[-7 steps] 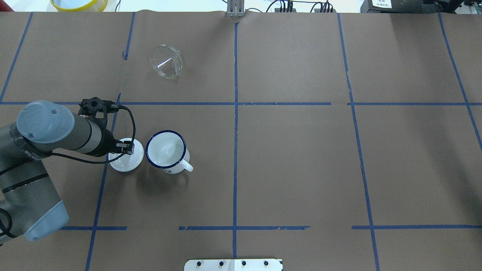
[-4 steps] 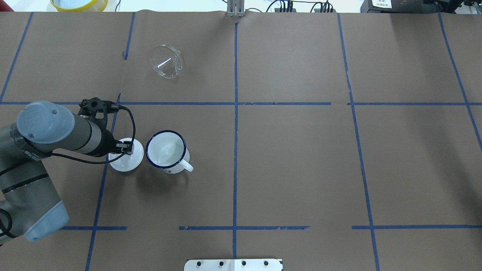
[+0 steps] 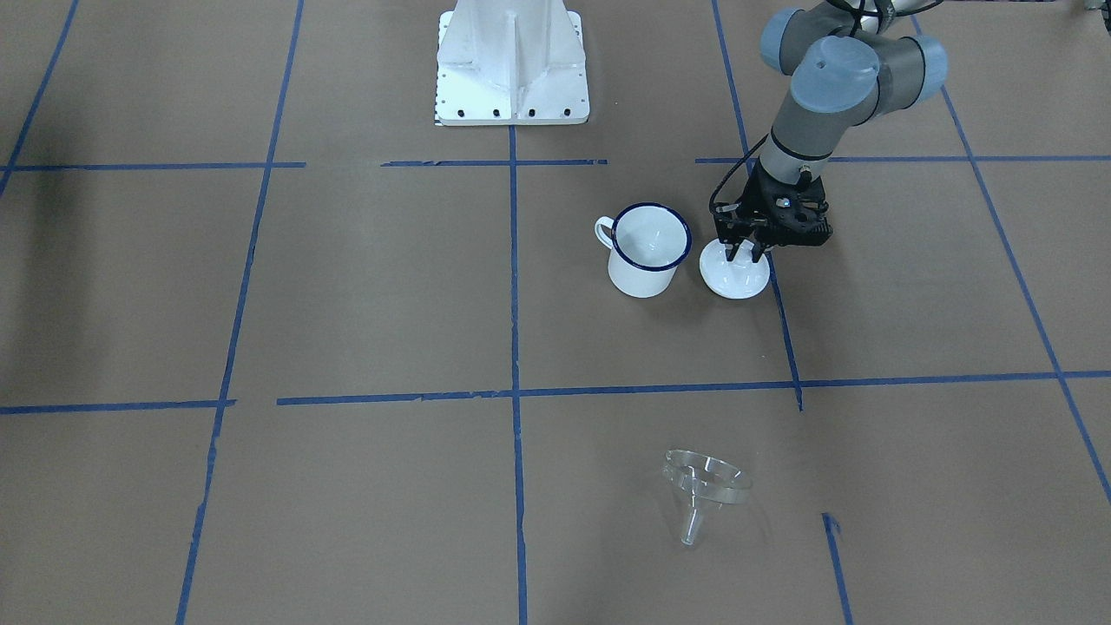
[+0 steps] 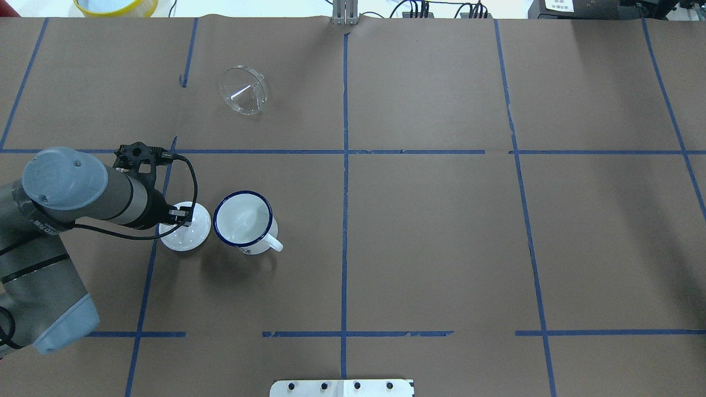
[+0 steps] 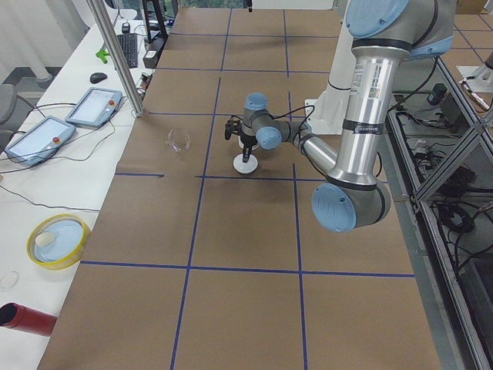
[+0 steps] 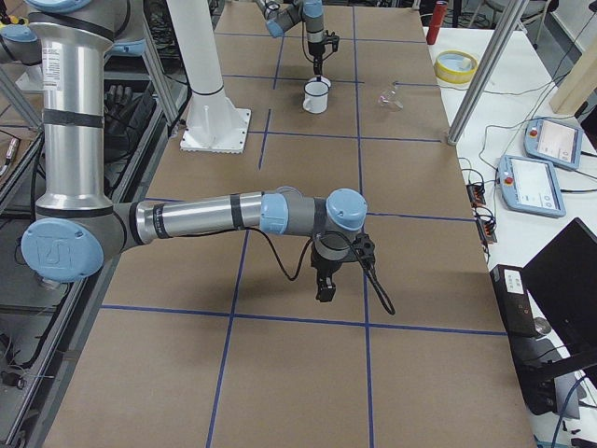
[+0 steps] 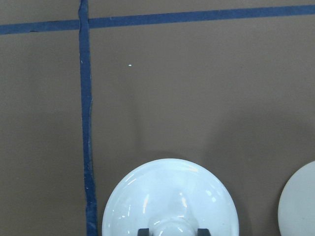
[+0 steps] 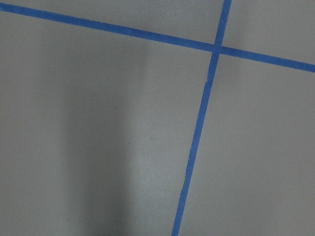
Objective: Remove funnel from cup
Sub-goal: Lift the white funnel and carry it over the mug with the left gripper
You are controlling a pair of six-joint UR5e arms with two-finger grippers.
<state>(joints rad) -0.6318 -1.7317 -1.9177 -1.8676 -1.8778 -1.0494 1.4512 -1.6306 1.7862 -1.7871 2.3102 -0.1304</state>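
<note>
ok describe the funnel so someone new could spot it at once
On the brown papered table, look from the white cup away from the robot, past one blue tape line. The funnel lies there alone, tipped over: clear plastic, unlike the opaque white lid beside the cup.

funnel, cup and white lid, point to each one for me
funnel [image 4: 244, 91]: overhead exterior view, on its clear cone wall.
cup [image 4: 242, 219]: overhead exterior view, on its white inside floor.
lid [image 7: 167, 189]: left wrist view, on its dome beside the knob.
</note>
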